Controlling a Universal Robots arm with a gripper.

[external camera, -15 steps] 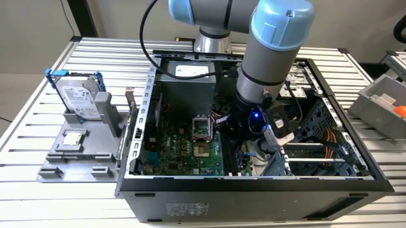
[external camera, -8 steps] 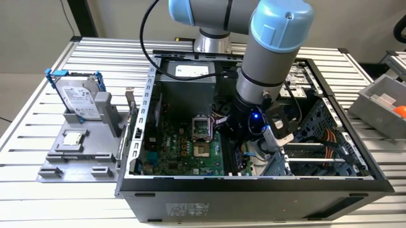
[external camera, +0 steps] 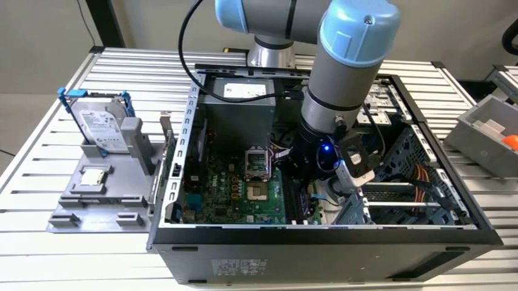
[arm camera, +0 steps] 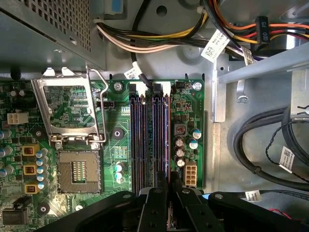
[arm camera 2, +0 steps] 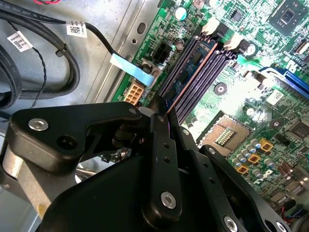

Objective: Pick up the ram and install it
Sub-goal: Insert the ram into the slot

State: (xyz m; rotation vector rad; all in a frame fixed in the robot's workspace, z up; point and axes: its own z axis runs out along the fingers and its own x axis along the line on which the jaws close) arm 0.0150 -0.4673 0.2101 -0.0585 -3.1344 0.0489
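The jaws clamp the ram (edge-on) over the slots, at the socket's 3 o'clock; slight misalignment could jam it.

case on table | motherboard in case | drive stand exterior view's left

Ribbed aluminium surface under even light, plain beige wall behind, dark upright post, grey bin at the exterior view's right

The hand is matt black metal (bright screws); the ram looks glossy; the desk is ribbed, brushed metal.
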